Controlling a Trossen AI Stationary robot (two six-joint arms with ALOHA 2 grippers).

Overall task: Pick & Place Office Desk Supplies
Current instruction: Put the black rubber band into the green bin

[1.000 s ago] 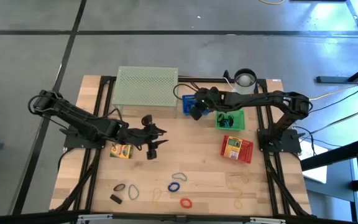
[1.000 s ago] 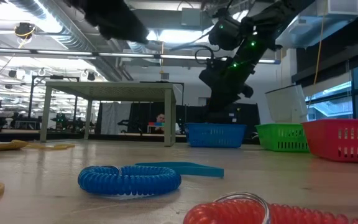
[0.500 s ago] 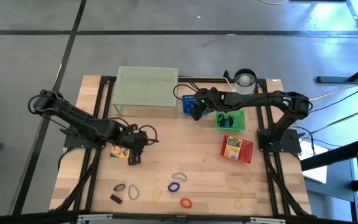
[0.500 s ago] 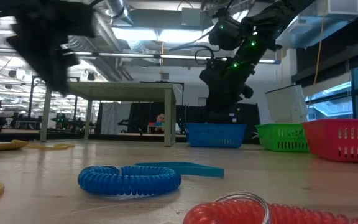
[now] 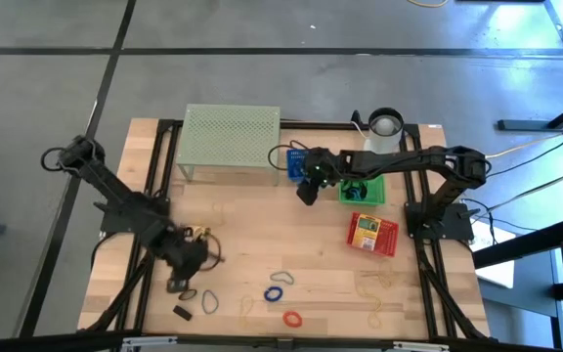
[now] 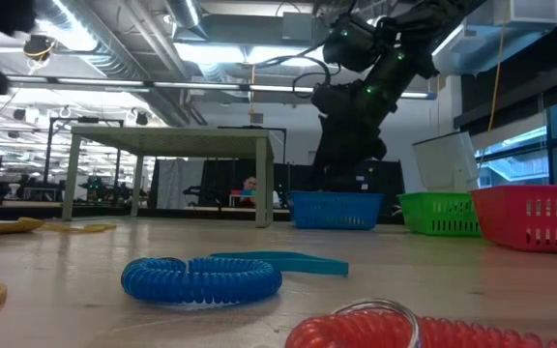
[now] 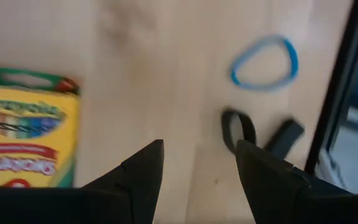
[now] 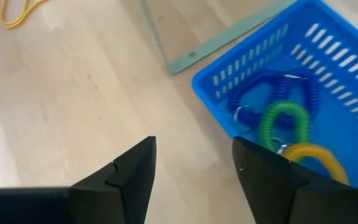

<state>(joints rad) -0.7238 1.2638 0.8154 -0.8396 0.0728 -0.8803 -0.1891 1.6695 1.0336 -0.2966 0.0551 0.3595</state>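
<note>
Beside the crayon box, left claw open, empty; right claw likewise

Two black jointed arms, green LEDs on right arm, dark wedge fingers, black cabling

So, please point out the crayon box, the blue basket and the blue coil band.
crayon box (image 7: pixel 23 140): left wrist view, on its yellow front face.
blue basket (image 8: pixel 244 74): right wrist view, on its slotted side wall.
blue coil band (image 6: pixel 201 278): low view, on the near coils.
</note>
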